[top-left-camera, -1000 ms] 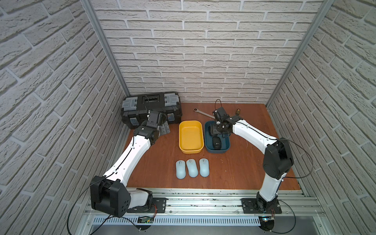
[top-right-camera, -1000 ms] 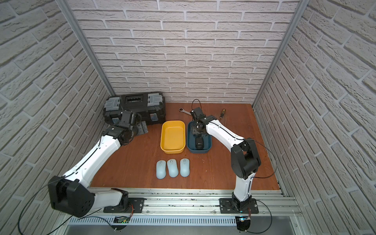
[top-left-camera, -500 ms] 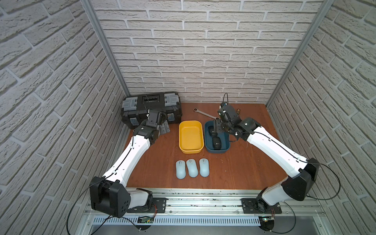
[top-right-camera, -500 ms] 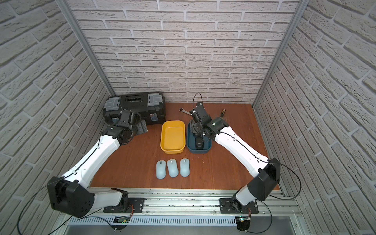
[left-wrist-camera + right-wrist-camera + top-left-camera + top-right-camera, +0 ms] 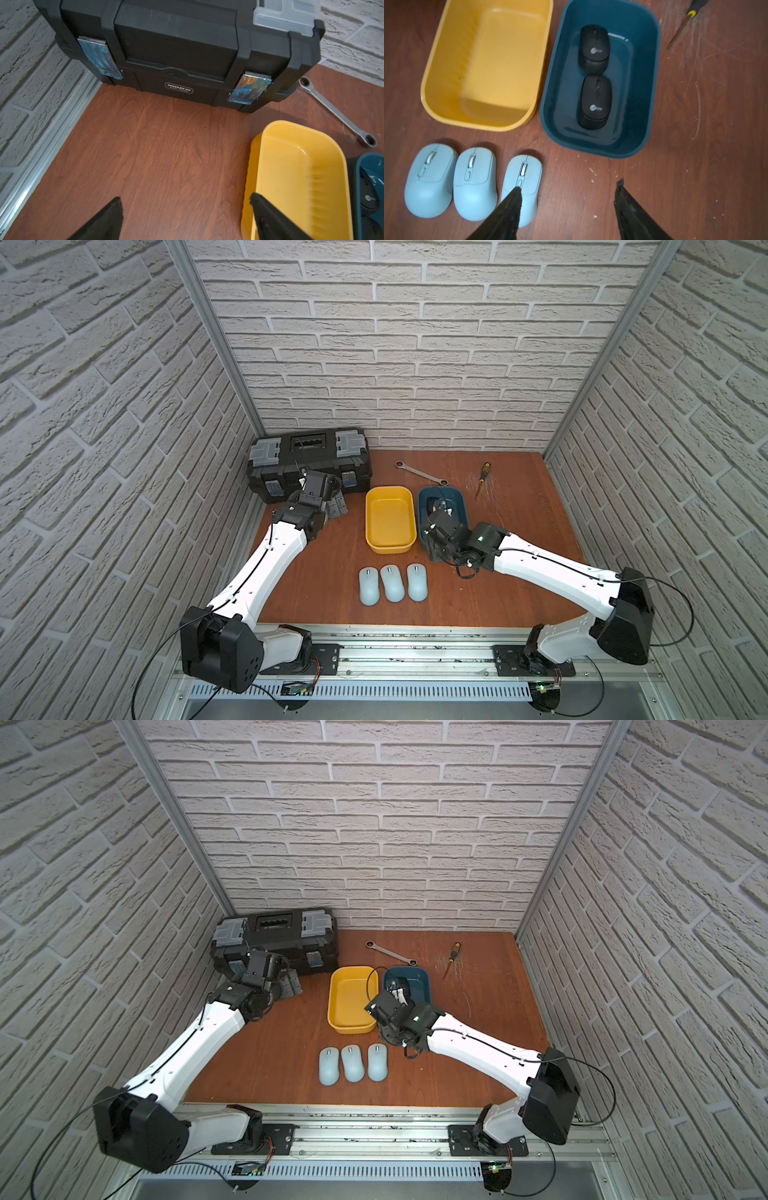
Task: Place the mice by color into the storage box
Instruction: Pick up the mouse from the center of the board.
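Right gripper (image 5: 569, 185): jaws wide, empty, in front of dark blue plastic tub (image 5: 446, 62). Centre over nearest pale blue oval mouse (image 5: 529, 172), straddle its flanks, lower squarely.

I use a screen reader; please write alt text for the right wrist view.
Two black mice lie end to end in a dark blue bin, beside an empty yellow bin. Three pale blue mice sit in a row on the table nearby; the right gripper is open.

The right claw (image 5: 569, 184) has drawn back from over the blue bin (image 5: 640, 87) toward the pale blue mice (image 5: 475, 187)
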